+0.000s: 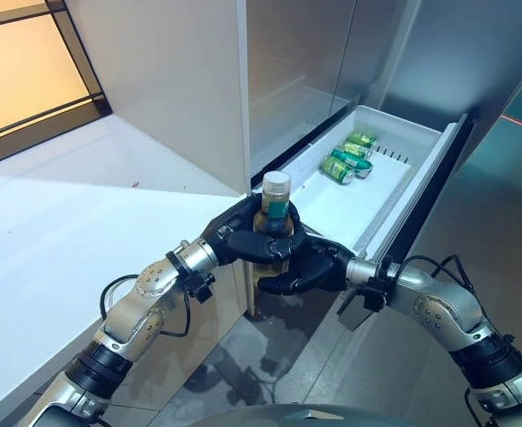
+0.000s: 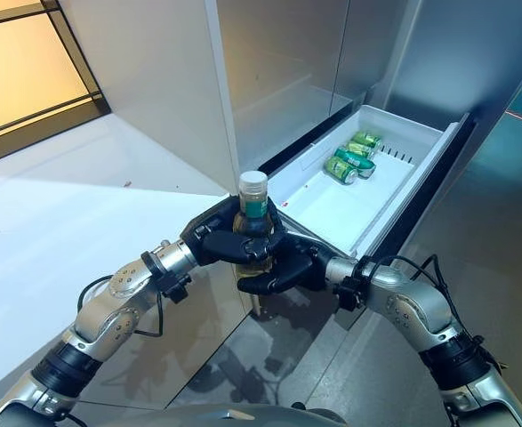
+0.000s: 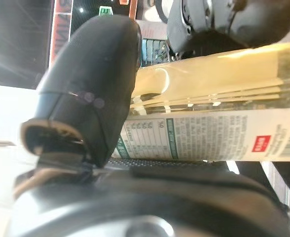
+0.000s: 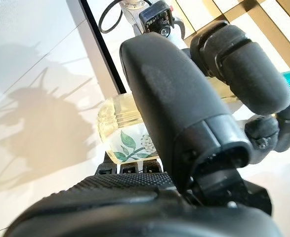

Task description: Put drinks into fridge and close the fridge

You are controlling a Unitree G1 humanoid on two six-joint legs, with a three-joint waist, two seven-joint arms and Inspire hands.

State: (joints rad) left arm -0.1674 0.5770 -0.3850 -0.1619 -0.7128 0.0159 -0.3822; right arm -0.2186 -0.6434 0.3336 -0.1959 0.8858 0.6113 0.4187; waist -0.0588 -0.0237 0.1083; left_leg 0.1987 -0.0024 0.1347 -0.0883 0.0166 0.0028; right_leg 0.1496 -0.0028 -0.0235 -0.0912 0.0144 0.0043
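Bottle held upright in both hands, just in front of the open fridge drawer.

The left hand [image 1: 243, 238] wraps the bottle [image 1: 274, 216] at its upper body; the right hand [image 1: 307, 267] curls round it lower down. The bottle's pale cap stands above the fingers. Three green cans [image 1: 350, 157] lie on their sides at the far end of the white fridge drawer [image 1: 394, 211], well apart from the bottle.

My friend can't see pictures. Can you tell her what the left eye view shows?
Both robot hands, the left hand and right hand, hold one upright drink bottle with a pale cap, just before an open white fridge drawer. Green cans lie at the drawer's far end.
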